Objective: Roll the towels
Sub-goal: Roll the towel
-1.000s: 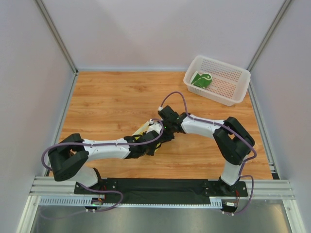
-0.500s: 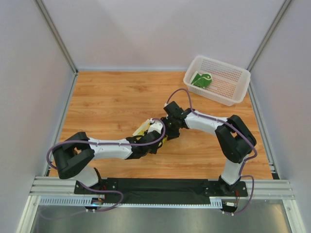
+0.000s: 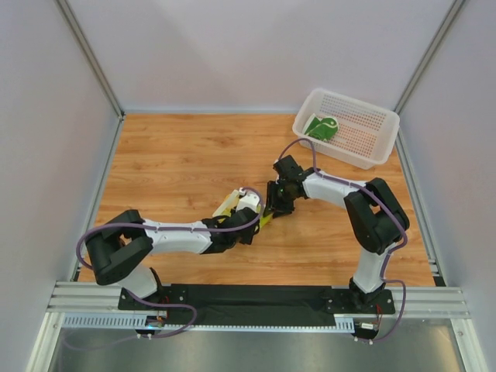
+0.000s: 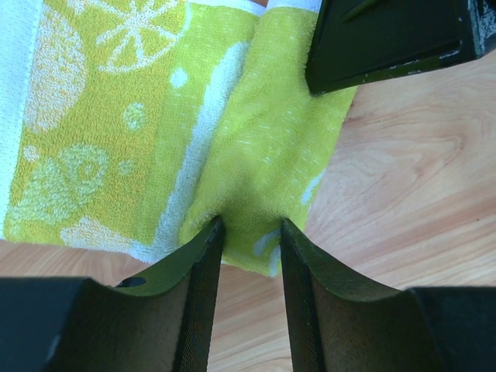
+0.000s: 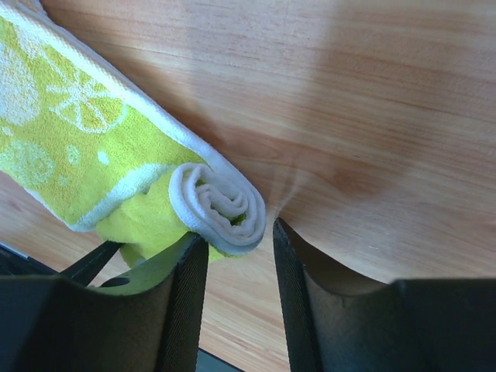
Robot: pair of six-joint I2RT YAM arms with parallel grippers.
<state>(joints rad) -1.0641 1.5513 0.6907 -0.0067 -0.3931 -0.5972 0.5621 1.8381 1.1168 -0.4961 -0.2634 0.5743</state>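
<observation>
The left pincer [image 4: 249,229] is part open astride a puckered fold of the lime towel [image 4: 139,124], a nubby terry cloth with pale blobs and a white edge. It lies at the centre of the wood-grain surface [image 3: 178,155], where both arms crowd over it and hide most of it from above. The right pincer [image 5: 239,231] stands apart, its tips astride the towel's tightly coiled end, while the dark green towel [image 3: 321,126] lies in the white perforated basket [image 3: 372,147] at upper right.

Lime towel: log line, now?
lime-and-white patterned terry towel: part-rolled | left gripper: part open astride its fold | right gripper: open beside rolled end
</observation>
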